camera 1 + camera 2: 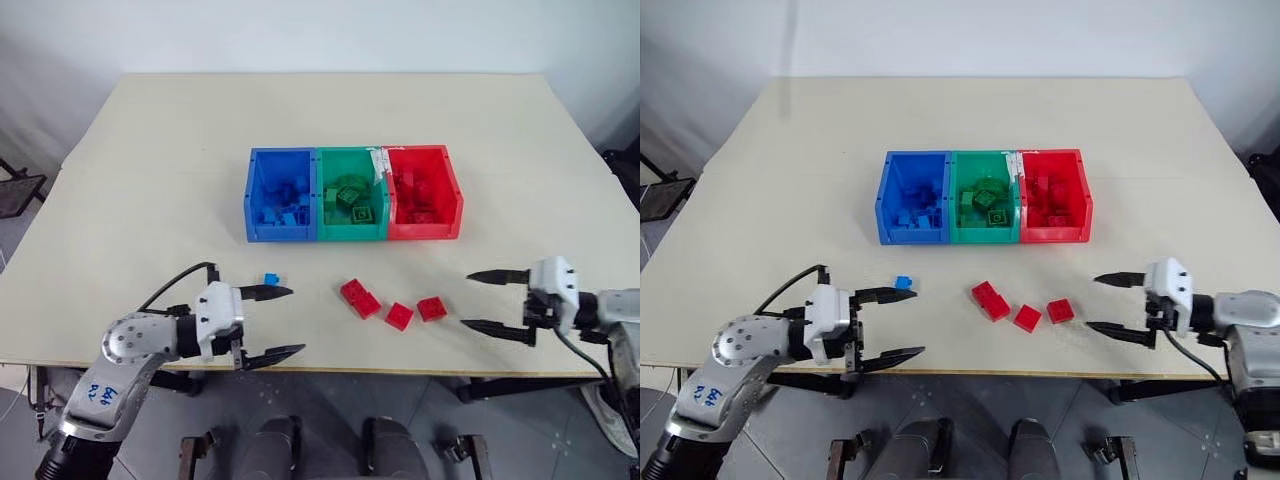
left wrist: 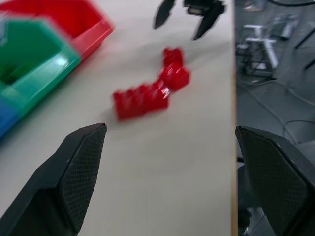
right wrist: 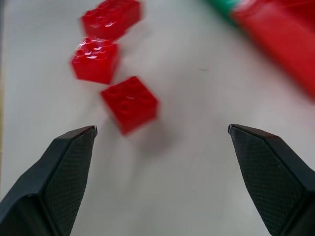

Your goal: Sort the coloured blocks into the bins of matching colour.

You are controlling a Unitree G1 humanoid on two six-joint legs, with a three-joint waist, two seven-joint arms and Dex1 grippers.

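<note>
Four red blocks [image 1: 398,305] and one blue block [image 1: 270,278] lie at lower centre below the bins [image 1: 353,193]. Left gripper [image 1: 279,322] and right gripper [image 1: 480,299] both spread wide, empty.

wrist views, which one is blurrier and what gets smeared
Left wrist view: the joined plastic bins are smeared along their edges and the red studded bricks run together, while the left gripper's black fingers stay crisp. Right wrist view: milder blur, the nearest square red brick has soft edges and the red bin's wall is streaked.
</note>
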